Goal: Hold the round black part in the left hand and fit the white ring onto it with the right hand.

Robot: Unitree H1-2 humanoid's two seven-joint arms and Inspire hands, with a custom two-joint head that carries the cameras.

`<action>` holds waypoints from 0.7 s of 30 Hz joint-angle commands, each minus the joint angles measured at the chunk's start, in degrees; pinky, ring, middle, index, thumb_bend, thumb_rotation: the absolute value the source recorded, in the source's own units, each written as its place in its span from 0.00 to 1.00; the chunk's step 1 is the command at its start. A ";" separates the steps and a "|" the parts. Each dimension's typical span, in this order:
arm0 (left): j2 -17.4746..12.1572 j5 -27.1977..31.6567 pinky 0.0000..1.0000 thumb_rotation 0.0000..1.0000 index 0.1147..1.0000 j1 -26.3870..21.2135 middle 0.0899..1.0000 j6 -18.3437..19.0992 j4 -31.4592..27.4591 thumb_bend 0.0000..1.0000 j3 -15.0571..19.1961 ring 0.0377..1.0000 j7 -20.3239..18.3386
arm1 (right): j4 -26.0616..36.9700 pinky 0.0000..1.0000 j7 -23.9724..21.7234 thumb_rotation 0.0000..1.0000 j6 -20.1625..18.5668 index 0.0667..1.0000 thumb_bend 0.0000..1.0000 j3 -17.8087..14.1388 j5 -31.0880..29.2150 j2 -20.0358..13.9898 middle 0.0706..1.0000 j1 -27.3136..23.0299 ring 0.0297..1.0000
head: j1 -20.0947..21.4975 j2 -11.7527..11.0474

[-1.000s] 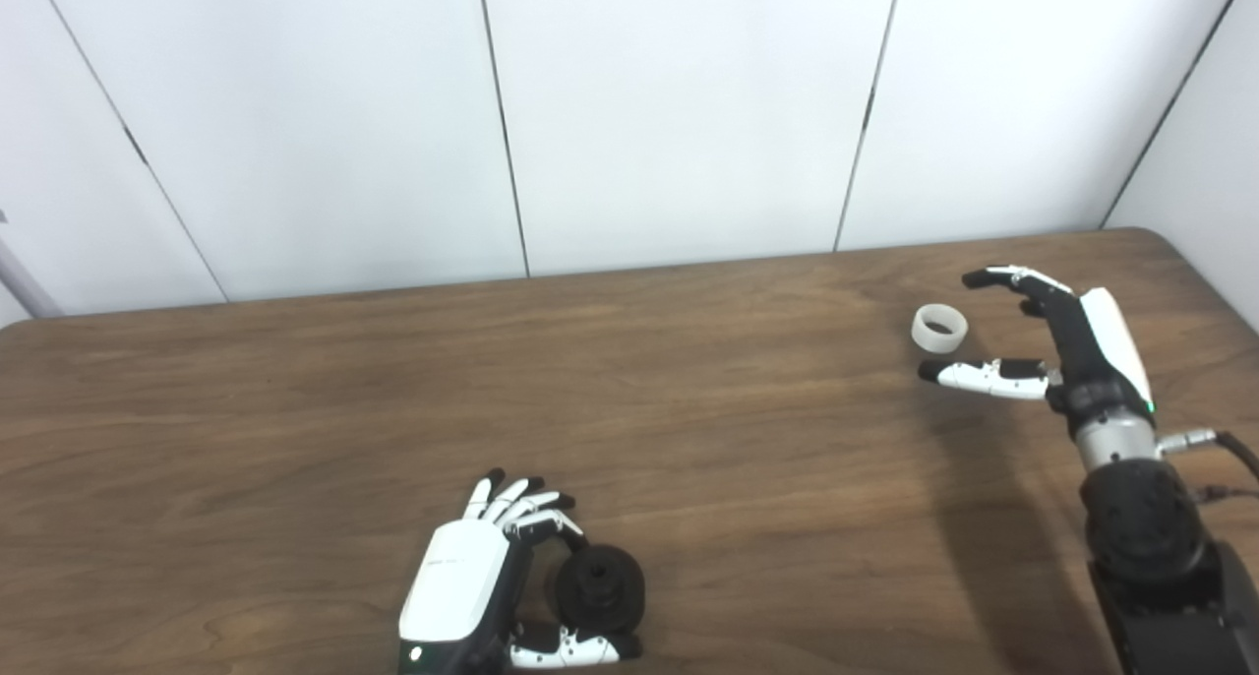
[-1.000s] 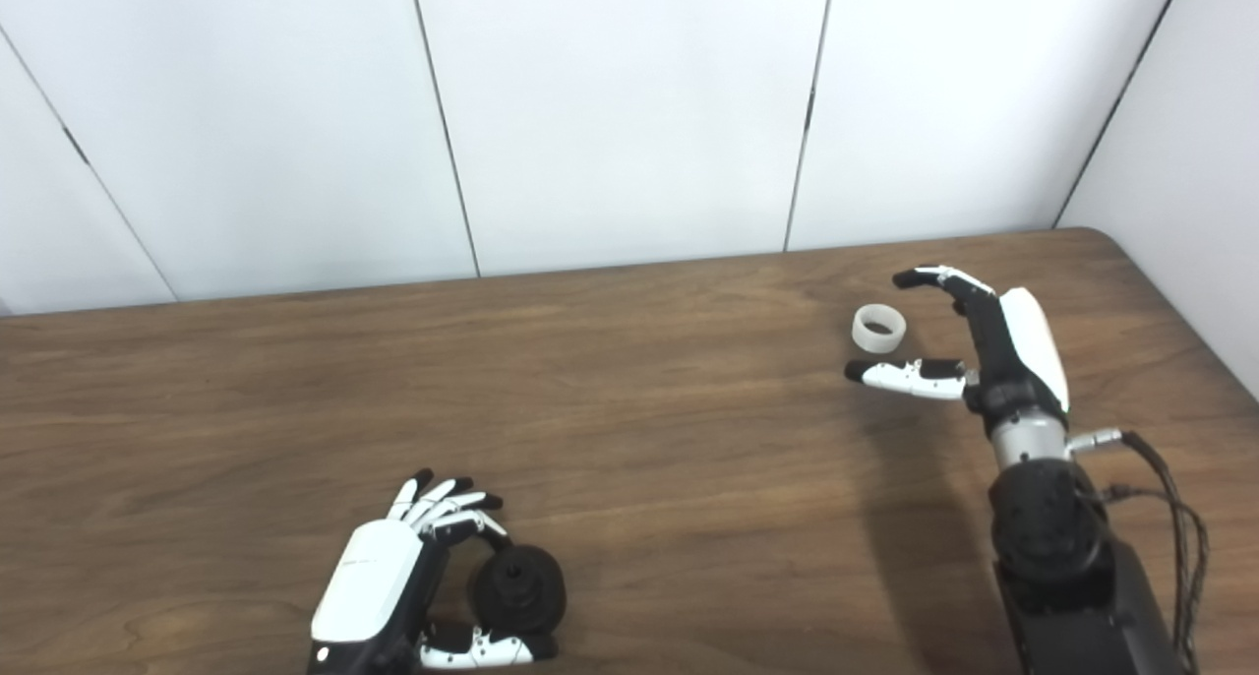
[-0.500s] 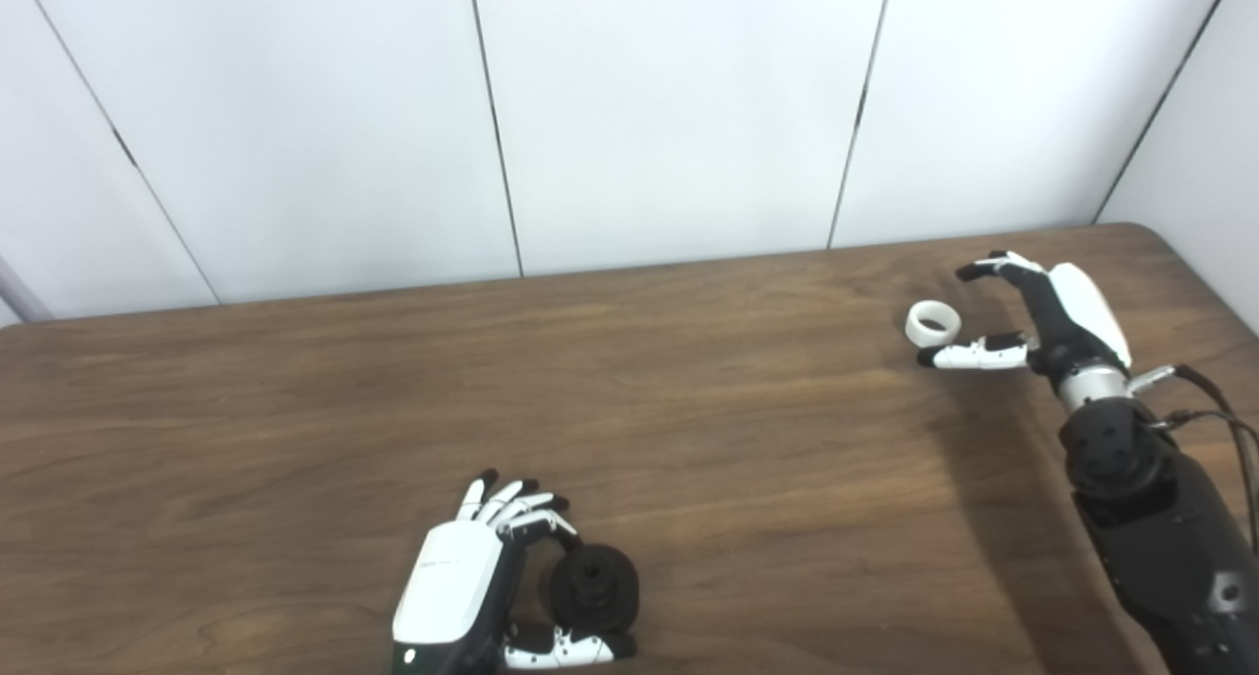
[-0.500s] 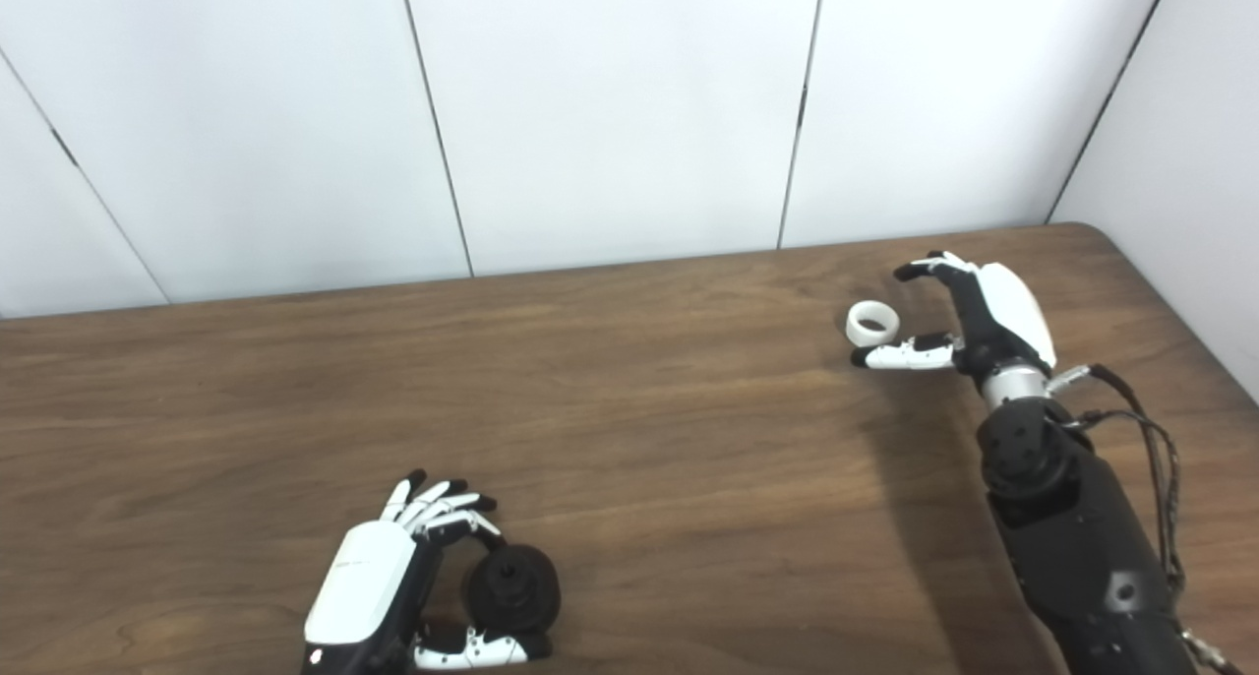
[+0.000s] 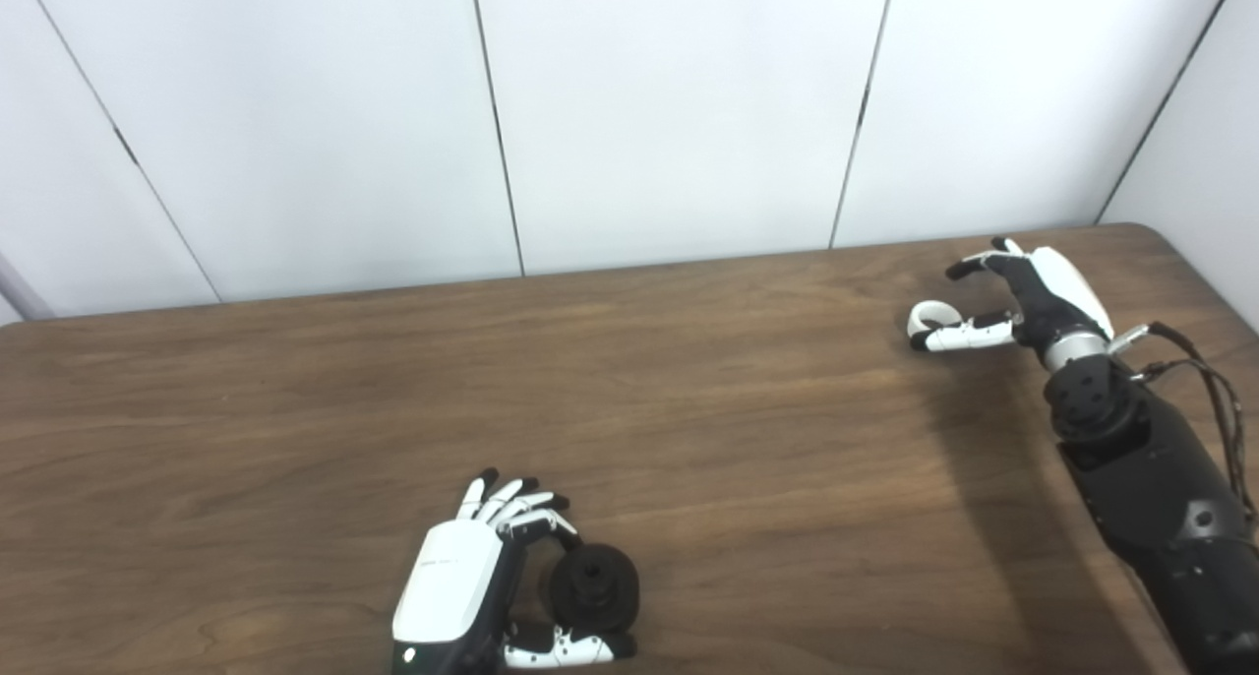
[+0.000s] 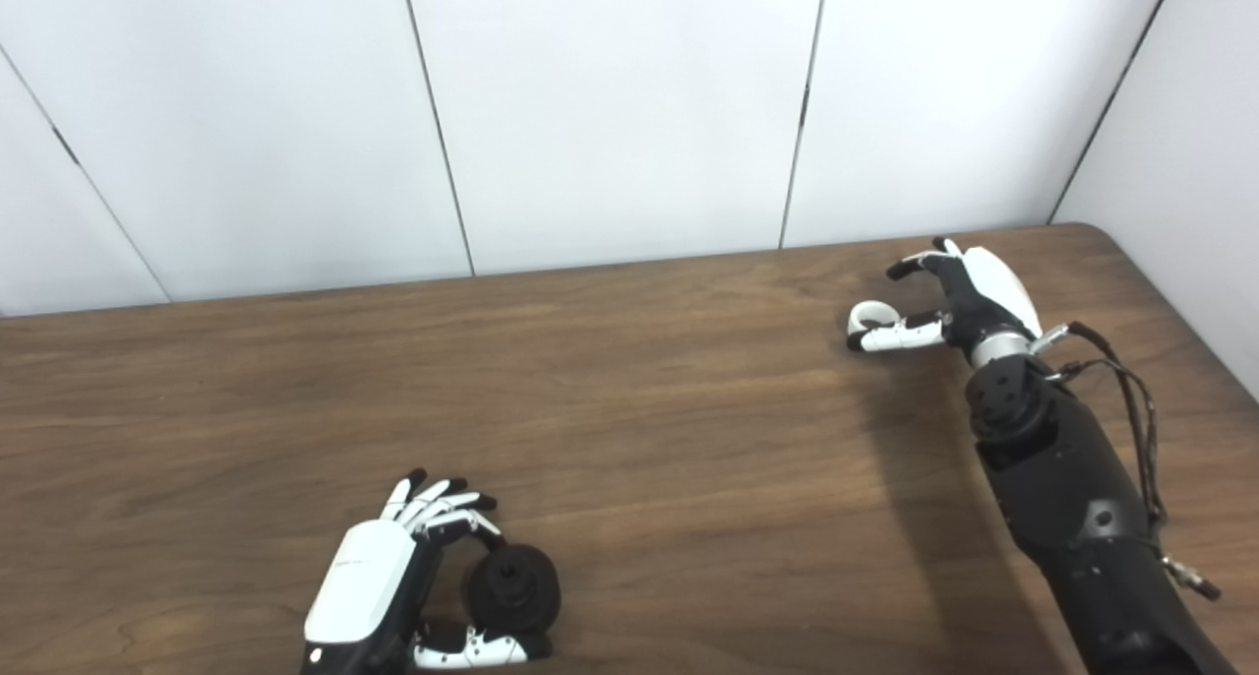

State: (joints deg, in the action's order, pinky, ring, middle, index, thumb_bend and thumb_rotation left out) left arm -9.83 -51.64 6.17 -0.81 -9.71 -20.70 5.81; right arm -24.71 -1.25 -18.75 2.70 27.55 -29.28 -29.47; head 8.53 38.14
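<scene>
The round black part (image 5: 594, 588) sits low at the table's near edge. My left hand (image 5: 462, 582) is shut on it, one curled finger on its far side and the thumb (image 5: 566, 647) on its near side. The white ring (image 5: 934, 314) lies flat on the table at the far right. My right hand (image 5: 1028, 291) is low beside it and open. Its thumb (image 5: 959, 337) lies along the ring's near side, partly covering it, and its fingers (image 5: 974, 264) arch above the ring's far side, apart from it.
The brown wooden table (image 5: 689, 409) runs back to a white panelled wall (image 5: 669, 114). Its rounded far right corner (image 5: 1156, 234) lies just behind my right hand. My right forearm (image 5: 1151, 478) slants in from the bottom right.
My right hand has reached farther and sunk toward the table, bringing its thumb up against the ring. The left hand and black part have stayed put.
</scene>
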 commanded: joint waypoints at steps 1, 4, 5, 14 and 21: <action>-0.93 -0.67 1.00 0.05 0.42 1.42 0.75 0.19 1.08 0.52 -0.02 0.88 -0.21 | 0.76 0.88 0.12 0.27 -0.12 0.69 0.91 0.00 0.43 -2.44 0.98 -3.67 1.00 | 0.06 0.02; -0.84 -0.70 1.00 0.05 0.42 1.47 0.76 0.59 0.69 0.52 -0.08 0.89 -0.88 | 0.62 0.86 -0.28 0.27 -0.83 0.68 0.90 0.73 0.87 -2.72 0.98 -4.00 1.00 | 0.06 0.05; -0.81 -0.79 1.00 0.05 0.42 1.47 0.76 0.69 0.58 0.52 -0.11 0.89 -1.02 | 0.42 0.86 -0.25 0.27 -0.91 0.68 0.90 0.93 0.98 -2.79 0.97 -4.08 1.00 | 0.10 0.09; -0.75 -0.87 1.00 0.05 0.42 1.30 0.75 0.36 0.70 0.52 -0.04 0.89 -0.49 | -0.85 0.86 -0.59 0.26 -1.35 0.66 0.89 2.79 1.68 -3.54 0.97 -4.58 1.00 | 0.14 0.05; -0.61 -0.63 1.00 0.05 0.42 1.44 0.75 0.29 0.37 0.52 0.04 0.89 -0.53 | -1.29 0.90 -0.83 0.26 -1.33 0.64 0.88 3.98 2.41 -3.90 0.95 -4.83 1.00 | 0.22 0.12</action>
State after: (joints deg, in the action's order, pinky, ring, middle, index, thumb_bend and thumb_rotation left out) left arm -9.80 -51.76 6.54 -0.70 -10.08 -20.56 5.56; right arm -26.41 -2.37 -20.27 6.93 29.31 -30.91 -31.32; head 8.70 38.23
